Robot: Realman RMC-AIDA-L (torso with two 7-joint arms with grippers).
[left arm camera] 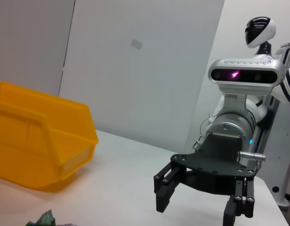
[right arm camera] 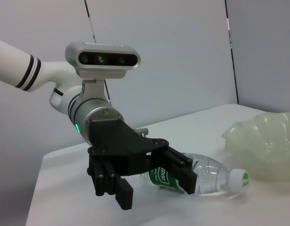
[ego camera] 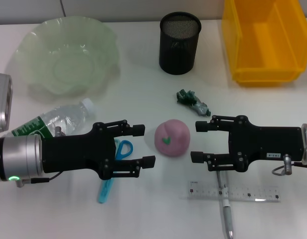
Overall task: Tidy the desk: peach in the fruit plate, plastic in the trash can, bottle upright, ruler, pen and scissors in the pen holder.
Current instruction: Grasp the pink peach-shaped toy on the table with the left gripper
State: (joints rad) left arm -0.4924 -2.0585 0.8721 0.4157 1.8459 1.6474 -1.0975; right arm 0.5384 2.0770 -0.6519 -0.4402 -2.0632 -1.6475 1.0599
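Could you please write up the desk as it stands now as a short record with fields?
peach: on desk, between both grippers, untouched
left gripper: open, beside peach
right gripper: open, beside peach
bottle: lying on its side
fruit plate: empty
pen holder: upright
scissors: on desk, partly under left gripper
ruler: flat on desk
pen: lying across ruler
plastic: crumpled, near pen holder
yellow bin: back right

1. The tabletop [ego camera: 143, 209] is smooth, matt white.
2. The pen holder [ego camera: 179, 43] is black wire mesh.
3. The fruit plate [ego camera: 66, 52] looks like translucent, glossy pale-green plastic or glass.
4. The trash can [ego camera: 265, 42] is glossy yellow plastic.
5. The bottle [ego camera: 54, 119] is clear, crinkled plastic.
6. The peach [ego camera: 172, 138] has a matt pink skin.
7. The ruler [ego camera: 234, 192] is clear plastic.
8. Both tools, left tool [ego camera: 142, 145] and right tool [ego camera: 198, 141], are matt black with brushed-metal wrists.
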